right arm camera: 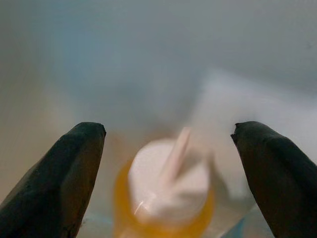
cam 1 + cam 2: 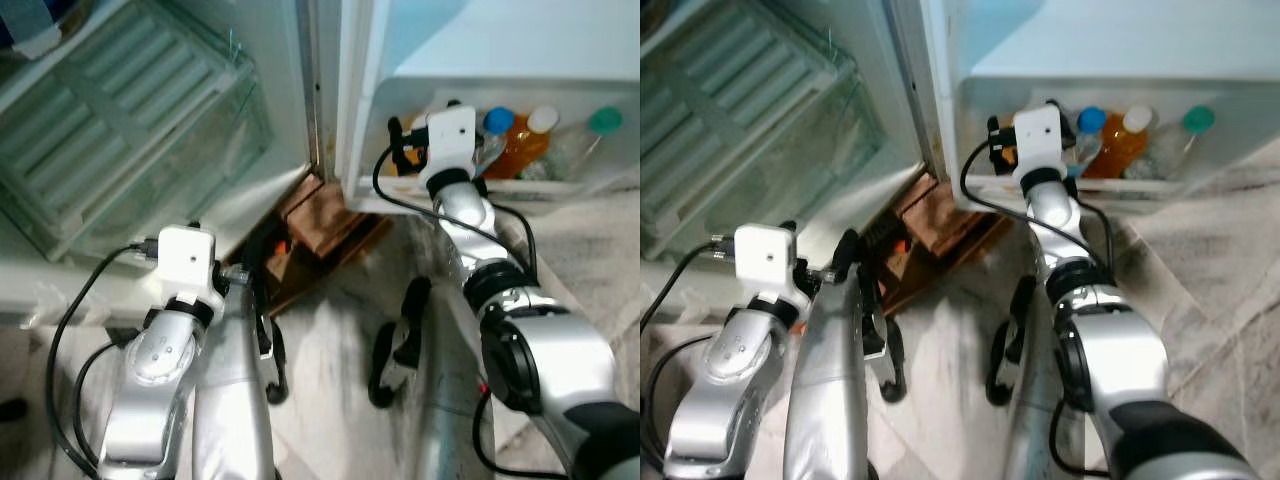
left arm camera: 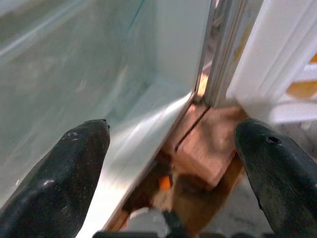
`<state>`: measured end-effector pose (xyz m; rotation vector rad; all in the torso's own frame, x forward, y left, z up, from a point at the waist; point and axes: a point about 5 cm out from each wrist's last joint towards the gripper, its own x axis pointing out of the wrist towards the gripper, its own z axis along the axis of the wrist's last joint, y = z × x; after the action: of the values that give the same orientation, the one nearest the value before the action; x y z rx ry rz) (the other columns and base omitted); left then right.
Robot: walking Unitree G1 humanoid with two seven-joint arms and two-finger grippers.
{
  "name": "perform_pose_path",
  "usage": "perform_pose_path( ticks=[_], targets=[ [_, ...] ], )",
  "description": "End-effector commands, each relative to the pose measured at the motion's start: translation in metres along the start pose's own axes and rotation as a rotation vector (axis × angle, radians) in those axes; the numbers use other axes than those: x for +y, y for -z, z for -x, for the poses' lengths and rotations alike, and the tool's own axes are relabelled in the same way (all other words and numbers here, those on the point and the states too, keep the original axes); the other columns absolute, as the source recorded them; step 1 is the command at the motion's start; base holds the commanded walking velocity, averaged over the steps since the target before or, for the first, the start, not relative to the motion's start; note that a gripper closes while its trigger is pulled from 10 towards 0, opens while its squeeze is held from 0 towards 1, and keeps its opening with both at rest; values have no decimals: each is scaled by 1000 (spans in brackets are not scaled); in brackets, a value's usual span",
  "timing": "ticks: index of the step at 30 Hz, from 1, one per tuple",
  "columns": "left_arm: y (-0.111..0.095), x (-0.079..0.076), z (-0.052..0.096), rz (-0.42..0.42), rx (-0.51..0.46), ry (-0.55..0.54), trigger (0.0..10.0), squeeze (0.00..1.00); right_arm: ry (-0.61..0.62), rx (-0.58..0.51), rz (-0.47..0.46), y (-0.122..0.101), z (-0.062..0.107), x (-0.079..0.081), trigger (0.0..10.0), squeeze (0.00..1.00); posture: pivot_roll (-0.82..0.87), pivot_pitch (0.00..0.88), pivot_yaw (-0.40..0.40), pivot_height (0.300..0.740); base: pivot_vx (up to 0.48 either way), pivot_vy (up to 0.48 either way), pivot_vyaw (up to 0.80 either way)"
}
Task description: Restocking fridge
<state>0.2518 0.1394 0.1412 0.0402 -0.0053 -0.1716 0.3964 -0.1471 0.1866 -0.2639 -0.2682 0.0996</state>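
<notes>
The fridge stands open, and its white door shelf [image 2: 480,190] holds a blue-capped bottle [image 2: 497,122], an orange bottle [image 2: 520,148] with a white cap and a clear bottle with a green cap [image 2: 603,121]. My right arm reaches into that shelf, its white wrist camera [image 2: 450,130] covering the fingers. In the right wrist view my right gripper [image 1: 168,129] is open above a white-capped orange bottle [image 1: 166,198], fingers apart from it. My left gripper [image 3: 173,134] is open and empty, low by the fridge's bottom edge.
Glass drawers [image 2: 130,130] fill the fridge body at left. Reddish wooden blocks [image 2: 320,215] sit on the floor under the gap between fridge body and door. The floor [image 2: 330,340] is pale marbled tile. Black cables loop off both wrists.
</notes>
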Motion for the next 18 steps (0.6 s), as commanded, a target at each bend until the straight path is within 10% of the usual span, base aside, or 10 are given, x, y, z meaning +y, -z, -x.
perform_pose_path(
  ticks=[1,8,15,17,18],
  targets=[
    [11,2,1,-5,33,-6,10000,0,-32,-18,22,-3,-1,-2,10000,1000,148,215,30,532,0,0,0],
    [26,2,-7,-9,60,-5,10000,0,-118,-78,-8,0,12,4,10000,1000,75,148,28,532,0,0,0],
    [38,3,-5,16,35,-45,10000,0,-145,-20,-133,40,87,21,10000,1000,51,96,4,532,0,0,0],
    [37,4,-4,15,28,-51,10000,0,-120,8,-147,44,100,23,10000,918,51,90,5,532,0,0,0],
    [37,5,-3,13,26,-54,10000,0,-111,6,-139,45,106,23,10000,345,54,86,5,532,0,0,0]
  ],
)
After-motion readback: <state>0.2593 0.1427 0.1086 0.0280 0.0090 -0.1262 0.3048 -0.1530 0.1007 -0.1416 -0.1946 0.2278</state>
